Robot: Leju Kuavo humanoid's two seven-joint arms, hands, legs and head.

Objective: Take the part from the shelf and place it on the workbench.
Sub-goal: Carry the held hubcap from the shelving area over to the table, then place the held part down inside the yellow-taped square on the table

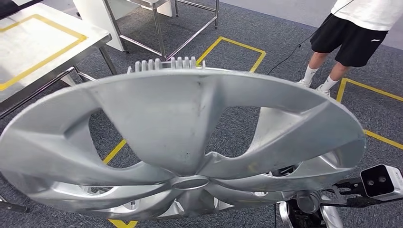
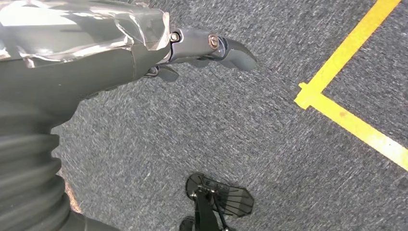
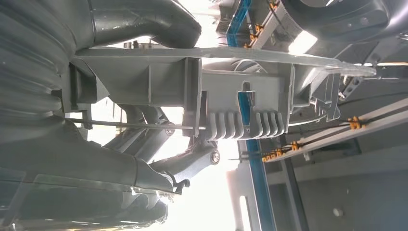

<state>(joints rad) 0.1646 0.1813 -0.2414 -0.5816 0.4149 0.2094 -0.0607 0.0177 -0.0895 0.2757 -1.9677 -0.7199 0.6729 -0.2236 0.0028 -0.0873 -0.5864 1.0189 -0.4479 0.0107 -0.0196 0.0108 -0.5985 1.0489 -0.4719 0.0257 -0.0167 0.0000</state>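
Observation:
The part (image 1: 180,128) is a large silver wheel cover with wide spokes, held up close in front of me in the head view. In the right wrist view my right hand (image 3: 110,163) grips the part's rim (image 3: 240,101), thumb on one face and fingers on the ribbed underside. My left hand (image 2: 211,48) hangs over the grey carpet with its fingers loosely extended and nothing between them. The workbench (image 1: 43,42), a pale table marked with yellow tape, stands at the far left.
A metal-framed table (image 1: 161,28) stands ahead at the back. A person (image 1: 351,33) in black shorts stands at the far right. Yellow tape lines (image 1: 237,45) mark the carpet. My right wrist camera (image 1: 380,180) sticks out below the part.

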